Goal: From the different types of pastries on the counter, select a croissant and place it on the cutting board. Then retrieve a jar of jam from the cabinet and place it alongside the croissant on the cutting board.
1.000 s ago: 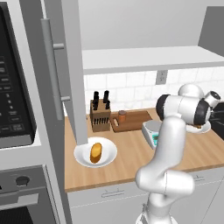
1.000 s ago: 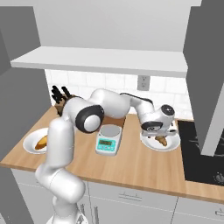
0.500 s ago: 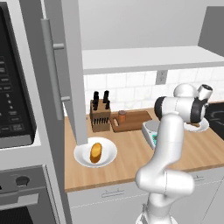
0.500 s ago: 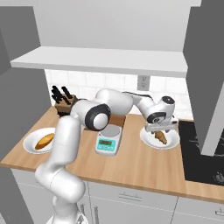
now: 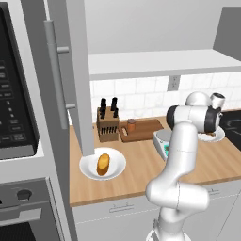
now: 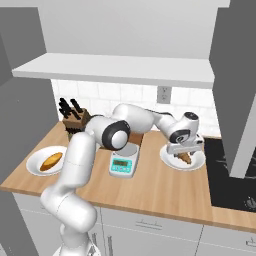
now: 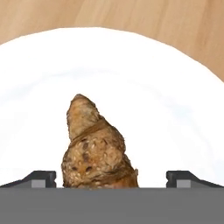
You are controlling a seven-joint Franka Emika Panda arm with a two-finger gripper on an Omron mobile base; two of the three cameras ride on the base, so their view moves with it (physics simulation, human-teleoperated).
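Cabinet (image 5: 70, 70): grey wall unit at the table's left end, tall door swung open, long vertical bar handle facing out.

Table (image 6: 150, 187): pale wood-grain top over white drawer fronts, a black cooktop at its right end.

Cutting board (image 5: 143, 129): mid-brown wood, lying flat along the table's back edge, just right of the knife block (image 5: 107, 123).

Jar of jam (image 5: 131, 125): small reddish-brown cylinder, upright on the board's left part.

Kitchen scale (image 6: 123, 163): white body with green panel, middle of the table, in front of the board.

Left plate (image 5: 102, 165): white, round, near the table's front left corner, carrying the smooth orange-yellow roll (image 5: 103, 164).

Right plate (image 6: 183, 158): white, round, at the table's right end beside the cooktop.

Croissant (image 7: 95, 148): golden-brown, lumpy, lying on the right plate, pointed end away from the hand camera.

Tool (image 6: 184, 148): directly above the croissant, jaws spread wide, one finger tip (image 7: 40, 178) to each side of the pastry with plate showing between; nothing held.
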